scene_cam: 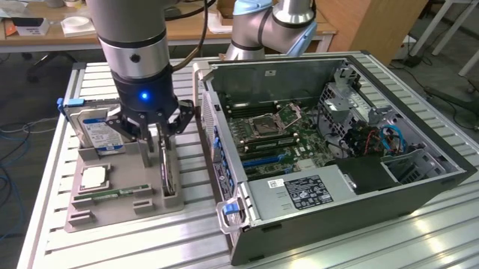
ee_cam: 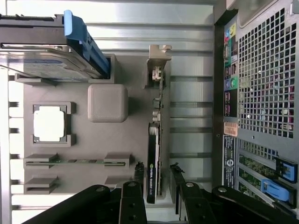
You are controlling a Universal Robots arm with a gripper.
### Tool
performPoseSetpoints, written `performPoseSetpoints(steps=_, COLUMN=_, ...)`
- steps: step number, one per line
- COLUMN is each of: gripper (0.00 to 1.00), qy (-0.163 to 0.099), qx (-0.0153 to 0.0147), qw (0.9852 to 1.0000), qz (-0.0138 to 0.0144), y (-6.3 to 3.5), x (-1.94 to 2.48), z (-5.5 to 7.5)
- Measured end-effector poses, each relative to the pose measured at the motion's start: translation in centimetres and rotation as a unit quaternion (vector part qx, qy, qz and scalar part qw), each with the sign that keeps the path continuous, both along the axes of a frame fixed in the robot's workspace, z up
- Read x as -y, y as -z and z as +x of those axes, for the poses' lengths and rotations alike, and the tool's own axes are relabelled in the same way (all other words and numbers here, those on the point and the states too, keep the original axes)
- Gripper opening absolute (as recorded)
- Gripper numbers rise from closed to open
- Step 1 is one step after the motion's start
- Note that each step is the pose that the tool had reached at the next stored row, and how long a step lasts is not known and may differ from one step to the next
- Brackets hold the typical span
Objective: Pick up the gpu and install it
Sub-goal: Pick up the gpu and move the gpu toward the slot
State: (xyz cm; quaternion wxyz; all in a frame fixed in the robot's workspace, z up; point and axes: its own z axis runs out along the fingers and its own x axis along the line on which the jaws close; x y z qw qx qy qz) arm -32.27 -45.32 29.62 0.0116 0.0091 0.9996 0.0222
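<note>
Straddling the gpu (ee_cam: 153, 156), which stands on edge.
Gripper (ee_cam: 157, 170) fingers are spread, one each side; its long axis runs between them.

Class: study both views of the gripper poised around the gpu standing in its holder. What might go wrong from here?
1. The open gripper straddles the gpu near one end, far from its silver bracket; lifted there, the thin card may tilt or jam in the holder.
2. The card seems closer to one finger, so closing may shove it sideways.
3. The computer case stands close beside the holder; the card might clip its wall.
</note>
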Motion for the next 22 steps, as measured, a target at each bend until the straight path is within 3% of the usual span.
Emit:
performPoseSetpoints(steps=15, gripper=0.35, qy=0.0, qx=0.0, qw=1.0, qz=0.0, y=2.28, x=0.0, z=0.0)
performPoseSetpoints(steps=17, gripper=0.34, qy=0.0, qx=0.0, qw=1.0, qz=0.0, y=2.44, x=0.0, z=0.0)
performPoseSetpoints(steps=18, gripper=0.27, qy=0.0, qx=-0.0001, qw=1.0, qz=-0.0001, y=2.46, x=0.0, z=0.0)
performPoseSetpoints(steps=22, gripper=0.27, qy=0.0, qx=0.0001, qw=1.0, qz=0.0001, y=2.6, x=0.0, z=0.0)
